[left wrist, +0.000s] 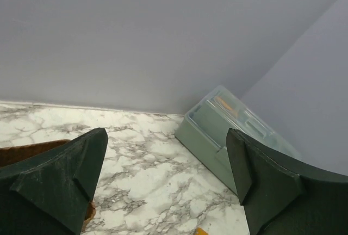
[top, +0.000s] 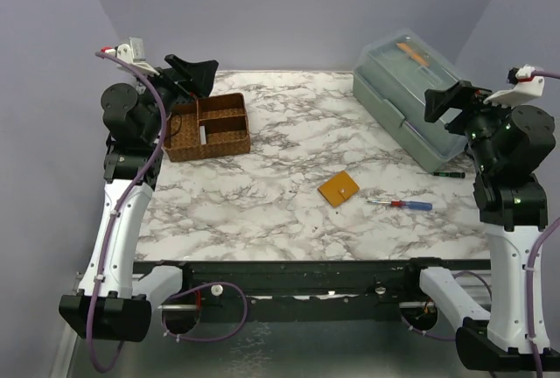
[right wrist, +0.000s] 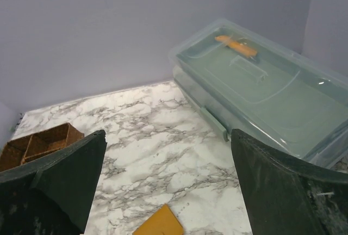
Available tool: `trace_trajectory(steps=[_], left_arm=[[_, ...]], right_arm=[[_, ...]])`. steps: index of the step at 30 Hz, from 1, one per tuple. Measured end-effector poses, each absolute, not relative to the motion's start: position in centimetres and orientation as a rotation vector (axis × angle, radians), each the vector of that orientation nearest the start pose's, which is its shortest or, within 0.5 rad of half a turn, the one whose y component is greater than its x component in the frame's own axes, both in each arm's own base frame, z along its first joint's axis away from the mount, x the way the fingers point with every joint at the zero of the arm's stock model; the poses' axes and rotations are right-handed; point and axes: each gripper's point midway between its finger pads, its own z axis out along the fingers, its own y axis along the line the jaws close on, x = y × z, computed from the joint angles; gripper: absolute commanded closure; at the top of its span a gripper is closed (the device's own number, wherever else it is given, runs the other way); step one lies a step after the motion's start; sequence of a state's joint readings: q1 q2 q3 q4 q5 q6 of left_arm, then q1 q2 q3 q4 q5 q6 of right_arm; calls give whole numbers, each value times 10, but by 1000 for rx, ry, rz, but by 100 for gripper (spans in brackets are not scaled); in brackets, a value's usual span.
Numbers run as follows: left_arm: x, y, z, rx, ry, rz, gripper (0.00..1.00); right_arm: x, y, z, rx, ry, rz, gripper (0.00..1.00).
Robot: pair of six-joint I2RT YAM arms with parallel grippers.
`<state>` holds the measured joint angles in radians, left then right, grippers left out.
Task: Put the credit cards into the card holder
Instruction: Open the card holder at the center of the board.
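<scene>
Lying flat on the marbled counter (top: pixel 262 194), a little right of centre, the orange-tan card holder (top: pixel 339 189) sits well apart from both arms, with nothing touching it. Just to its right lies a screwdriver (top: pixel 399 205) with a red and blue handle. Farther right, a thin dark tool (top: pixel 440 172) rests near the foot of a clear lidded plastic box (top: pixel 411 98). The box stands along the far right side and shows an orange object (top: pixel 411 52) through its lid. A brown woven basket (top: pixel 208 126) with dividers stands at the far left. Of the credit cards (top: pixel 203 136) only a small pale sliver shows there, beside the middle divider, too small to make out further. The left arm (top: pixel 131 120) is folded above the basket's left end, and the left jaws stand wide open and empty, pointing toward the far wall. The right arm (top: pixel 507 146) is held high at the right edge beside the box. The right jaws are likewise spread wide, holding nothing, with the card holder's corner visible low between them in the wrist view.
</scene>
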<state>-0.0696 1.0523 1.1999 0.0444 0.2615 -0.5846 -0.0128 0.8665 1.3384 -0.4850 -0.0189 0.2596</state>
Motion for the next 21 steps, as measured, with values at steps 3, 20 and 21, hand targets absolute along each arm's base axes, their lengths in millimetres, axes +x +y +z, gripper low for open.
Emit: trace_trajectory(steps=[3, 20, 21], left_arm=[[359, -109, 450, -70, 1439, -776, 1], [338, -371, 144, 238, 2443, -1278, 10], [337, -374, 129, 225, 2490, -1269, 11]], right_arm=[[297, 15, 421, 188, 1621, 229, 0], [316, 113, 149, 282, 2421, 768, 28], [308, 124, 135, 275, 2466, 788, 32]])
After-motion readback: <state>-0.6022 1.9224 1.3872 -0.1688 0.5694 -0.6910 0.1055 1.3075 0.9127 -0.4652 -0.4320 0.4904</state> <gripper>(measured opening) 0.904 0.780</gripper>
